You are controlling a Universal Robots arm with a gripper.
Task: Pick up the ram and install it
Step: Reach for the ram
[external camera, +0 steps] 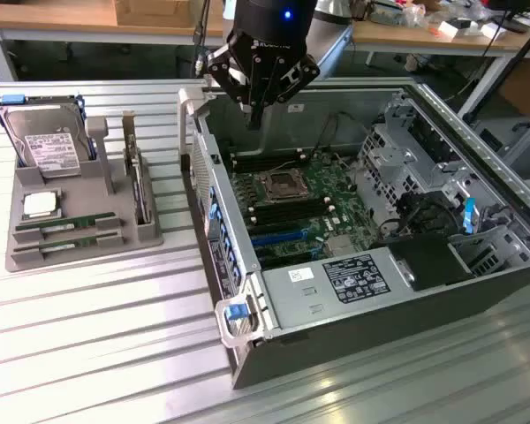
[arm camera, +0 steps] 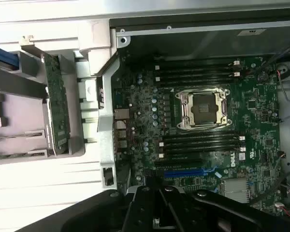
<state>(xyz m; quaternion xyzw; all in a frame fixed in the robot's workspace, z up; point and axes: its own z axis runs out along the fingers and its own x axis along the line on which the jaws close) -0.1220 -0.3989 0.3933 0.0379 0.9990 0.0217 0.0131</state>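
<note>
Item: one arm-mounted tool, black, hanging over the far edge of an open computer case that lies on its side on a ribbed metal worktop. Tool condition: fingers drawn fully together, tips meeting in a point, nothing seen held between them. It hangs clear of the board below. Case contents: a green motherboard with an empty silver-framed processor socket near its middle, a bank of long black memory slots on the far side of the socket and a second bank on the near side. There is also a blue slot, a grey labelled power unit and a blue pull handle at the case's near corner. To the exterior view's left, well apart from the tool, a grey moulded tray rests on the worktop beside the case. Tray contents: a hard drive propped at the back, a square silver processor chip and a wider card standing on edge nearest the case. Task item: a ram strip, green and narrow, lying in a groove just in front of the chip. A second ram strip lies parallel in the next groove, nearer the tray's front edge. Both are seated in the tray, untouched by the tool.
</note>
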